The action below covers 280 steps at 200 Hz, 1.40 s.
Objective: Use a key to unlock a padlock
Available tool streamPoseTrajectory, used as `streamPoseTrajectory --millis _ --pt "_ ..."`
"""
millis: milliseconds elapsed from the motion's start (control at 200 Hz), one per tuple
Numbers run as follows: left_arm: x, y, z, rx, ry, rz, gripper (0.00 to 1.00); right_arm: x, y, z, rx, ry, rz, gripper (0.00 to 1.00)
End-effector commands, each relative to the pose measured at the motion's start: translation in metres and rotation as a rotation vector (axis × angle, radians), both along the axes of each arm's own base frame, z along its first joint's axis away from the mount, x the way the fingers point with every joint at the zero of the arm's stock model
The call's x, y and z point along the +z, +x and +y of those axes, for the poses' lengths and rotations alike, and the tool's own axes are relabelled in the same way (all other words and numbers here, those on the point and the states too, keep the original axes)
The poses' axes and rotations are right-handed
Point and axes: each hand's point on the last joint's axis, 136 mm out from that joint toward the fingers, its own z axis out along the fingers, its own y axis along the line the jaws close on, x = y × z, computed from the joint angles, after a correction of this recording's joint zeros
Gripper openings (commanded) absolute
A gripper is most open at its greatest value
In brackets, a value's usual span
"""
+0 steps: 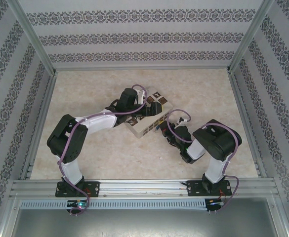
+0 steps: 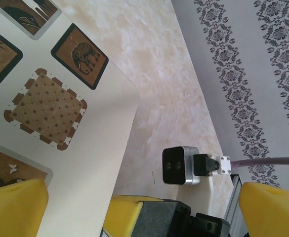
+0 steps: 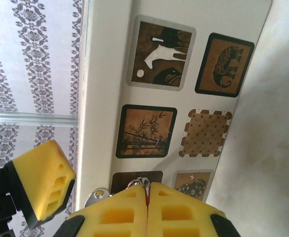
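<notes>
Cream box (image 1: 149, 126) lay at frame centre; contents hidden.
Left gripper (image 2: 143, 195) jaws were spread wide above the box edge; right gripper (image 3: 146, 191) jaws were pressed together, pinching the key (image 3: 140, 183).

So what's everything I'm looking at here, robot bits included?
box: one, cream with brown picture tiles, mid-table.
key: one, tiny, silvery, pinched at the box's side; probably the key.
metal tab: one, silvery, holed, next to the key; unclear what it is.
table: one, pale marbled, under everything.
walls: three, white with dark floral bands, around the table.
arms: two, black and white, purple cables, near edge.
left gripper: one, yellow pads, open at the box's edge.
right gripper: one, yellow pads, shut on the key.
</notes>
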Motion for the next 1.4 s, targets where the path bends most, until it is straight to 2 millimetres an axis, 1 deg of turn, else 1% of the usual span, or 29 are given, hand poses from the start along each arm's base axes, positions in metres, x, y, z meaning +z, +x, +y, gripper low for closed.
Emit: streamPoseTrajectory --millis 0,275,405,515,635,794,874,964,1064,1084,1114,1219,1274,1394 --pt "-0.066 -0.040 0.004 -0.037 0.103 0.231 1.00 0.005 0.016 -0.017 -0.128 0.006 -0.025 0.00" --pt "-0.066 -0.040 0.004 -0.035 0.101 0.232 1.00 0.004 0.020 -0.022 -0.167 0.000 -0.026 0.00" --pt "-0.061 -0.039 0.004 -0.036 0.097 0.220 1.00 0.005 0.019 -0.025 -0.174 -0.011 -0.034 0.00" --pt "-0.052 -0.038 0.004 -0.038 0.088 0.201 1.00 0.007 0.014 -0.032 -0.188 -0.034 -0.040 0.00" --pt "-0.040 -0.035 0.006 -0.033 0.077 0.174 1.00 0.014 0.010 -0.040 -0.196 -0.066 -0.055 0.00" --pt "-0.011 -0.031 0.012 -0.023 0.046 0.099 1.00 0.031 0.004 -0.047 -0.184 -0.130 -0.090 0.00" --pt "0.005 -0.028 0.020 -0.004 0.038 0.051 0.99 0.040 0.001 -0.050 -0.162 -0.179 -0.105 0.00" --pt "0.021 -0.026 0.034 0.029 0.034 -0.006 0.99 0.060 -0.004 -0.051 -0.133 -0.236 -0.153 0.00" --pt "0.037 -0.022 0.054 0.084 0.034 -0.067 0.99 0.084 -0.011 -0.054 -0.099 -0.313 -0.207 0.00" --pt "0.039 -0.021 0.058 0.096 0.036 -0.078 0.99 0.092 -0.012 -0.054 -0.092 -0.324 -0.226 0.00" --pt "0.045 -0.020 0.064 0.111 0.037 -0.102 0.99 0.095 -0.016 -0.054 -0.072 -0.360 -0.227 0.00" --pt "0.058 -0.020 0.084 0.158 0.055 -0.167 0.99 0.117 -0.026 -0.056 -0.024 -0.422 -0.266 0.00" --pt "0.065 -0.021 0.094 0.177 0.064 -0.201 0.99 0.124 -0.031 -0.057 0.001 -0.434 -0.282 0.00" --pt "0.075 -0.025 0.113 0.218 0.080 -0.268 0.99 0.129 -0.044 -0.054 0.076 -0.446 -0.282 0.00"
